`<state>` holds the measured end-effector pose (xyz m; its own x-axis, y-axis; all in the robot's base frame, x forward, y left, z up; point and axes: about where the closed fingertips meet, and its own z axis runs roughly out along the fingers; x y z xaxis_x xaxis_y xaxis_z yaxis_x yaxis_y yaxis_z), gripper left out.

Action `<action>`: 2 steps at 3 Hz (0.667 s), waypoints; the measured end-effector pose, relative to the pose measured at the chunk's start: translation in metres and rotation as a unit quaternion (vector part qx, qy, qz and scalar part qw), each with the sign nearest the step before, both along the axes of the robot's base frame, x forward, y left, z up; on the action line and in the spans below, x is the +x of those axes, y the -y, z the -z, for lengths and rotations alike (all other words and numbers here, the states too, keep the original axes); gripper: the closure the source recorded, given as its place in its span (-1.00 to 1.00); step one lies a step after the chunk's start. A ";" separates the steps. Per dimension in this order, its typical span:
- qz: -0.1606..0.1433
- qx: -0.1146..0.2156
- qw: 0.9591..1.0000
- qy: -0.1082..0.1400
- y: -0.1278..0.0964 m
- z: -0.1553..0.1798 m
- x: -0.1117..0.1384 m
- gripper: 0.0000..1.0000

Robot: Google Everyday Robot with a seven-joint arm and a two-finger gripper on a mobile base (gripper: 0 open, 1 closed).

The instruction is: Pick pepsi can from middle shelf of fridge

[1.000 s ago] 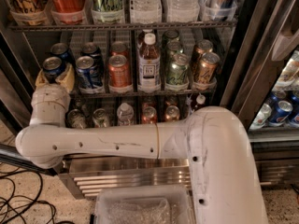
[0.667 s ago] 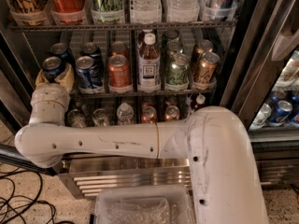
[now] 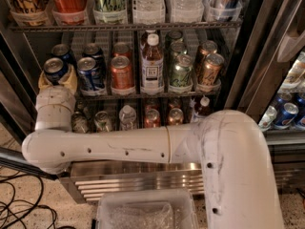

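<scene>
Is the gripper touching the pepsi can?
Touching. Camera view: the gripper, at the left of the middle shelf, hugs the pepsi can on both sides.

One close view, above and behind the arm [image 3: 119,149], facing the fridge [image 3: 124,178], jaws at middle shelf [image 3: 152,97] left

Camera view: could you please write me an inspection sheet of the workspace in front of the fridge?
Surface: middle shelf, wire rack, lined with cans.
Job's things: pepsi can, far left at the front of the rack; fridge open.
Clutter: orange-red can, bottle, green cans alongside.
Grippers: gripper at the shelf's left end, jaws closed round the pepsi can.
Cables: black cables on the floor, lower left.
Surroundings: clear bin below; second cooler at right.
</scene>
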<state>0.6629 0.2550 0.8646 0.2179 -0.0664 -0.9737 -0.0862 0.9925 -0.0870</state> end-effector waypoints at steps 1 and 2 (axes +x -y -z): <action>-0.003 -0.002 0.998 0.055 0.016 -0.032 -0.025 1.00; -0.014 -0.004 0.994 0.104 0.024 -0.062 -0.050 1.00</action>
